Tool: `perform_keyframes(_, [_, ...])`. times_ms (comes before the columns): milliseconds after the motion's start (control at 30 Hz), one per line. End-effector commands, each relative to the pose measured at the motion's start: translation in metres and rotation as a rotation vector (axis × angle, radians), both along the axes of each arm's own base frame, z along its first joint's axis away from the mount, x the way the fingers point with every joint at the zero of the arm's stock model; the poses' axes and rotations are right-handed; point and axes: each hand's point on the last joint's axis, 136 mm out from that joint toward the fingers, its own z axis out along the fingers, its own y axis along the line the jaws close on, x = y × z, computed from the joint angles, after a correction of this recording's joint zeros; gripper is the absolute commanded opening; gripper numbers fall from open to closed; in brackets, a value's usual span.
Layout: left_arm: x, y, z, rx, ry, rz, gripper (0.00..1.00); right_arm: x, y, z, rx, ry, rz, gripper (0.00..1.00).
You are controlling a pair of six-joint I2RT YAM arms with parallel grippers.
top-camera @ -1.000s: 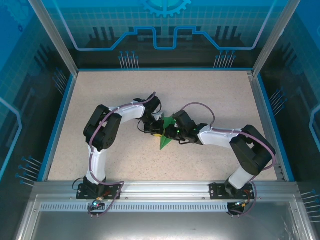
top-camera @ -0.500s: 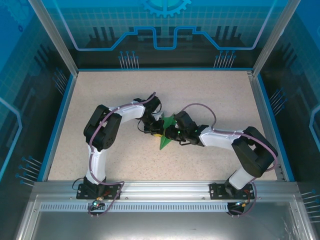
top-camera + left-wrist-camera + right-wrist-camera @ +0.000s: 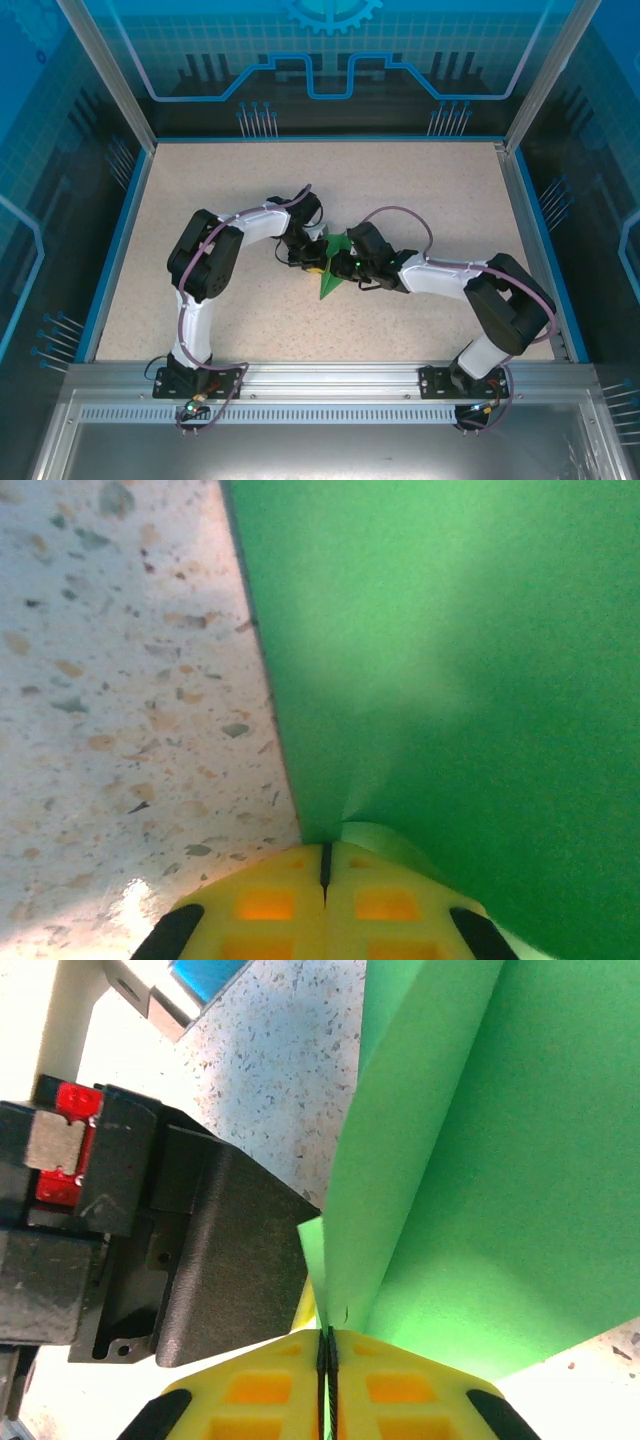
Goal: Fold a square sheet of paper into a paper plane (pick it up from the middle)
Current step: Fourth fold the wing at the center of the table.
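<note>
The paper plane (image 3: 327, 284) is bright green paper folded to a slim dart, its point toward the near edge, held just above the middle of the table. My left gripper (image 3: 313, 263) comes in from the left and is shut on it. In the left wrist view the yellow fingertips (image 3: 270, 880) meet on the paper's (image 3: 450, 680) edge. My right gripper (image 3: 342, 266) reaches in from the right and is shut on the paper as well. In the right wrist view a folded green layer (image 3: 500, 1160) runs down into the shut right gripper (image 3: 326, 1336).
The speckled tabletop (image 3: 420, 190) has free room on all sides, bounded by a blue rim (image 3: 120, 250) and clear walls. The black body of my left gripper (image 3: 200, 1260) sits close beside the right gripper's fingers.
My right gripper has closed a little tighter on the paper and its arm has barely moved. The left arm and the paper have stayed in place.
</note>
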Motion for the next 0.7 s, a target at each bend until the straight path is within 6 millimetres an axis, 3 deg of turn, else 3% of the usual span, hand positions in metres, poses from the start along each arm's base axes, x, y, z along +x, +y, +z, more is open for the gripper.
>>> perform_keyframes(0, [-0.009, 0.025, -0.049, 0.141, 0.027, -0.009, 0.02, -0.001, 0.009, 0.0, 0.006, 0.008, 0.026, 0.1])
perform_keyframes(267, [-0.009, 0.024, -0.049, 0.14, 0.028, -0.008, 0.02, 0.0, 0.014, 0.003, 0.015, 0.004, 0.043, 0.1])
perform_keyframes(467, [-0.009, 0.024, -0.049, 0.14, 0.029, -0.007, 0.02, -0.007, 0.001, 0.0, -0.003, 0.005, 0.009, 0.16])
perform_keyframes(667, [-0.009, 0.024, -0.049, 0.139, 0.029, -0.008, 0.02, -0.007, 0.004, -0.004, 0.042, 0.008, -0.002, 0.22])
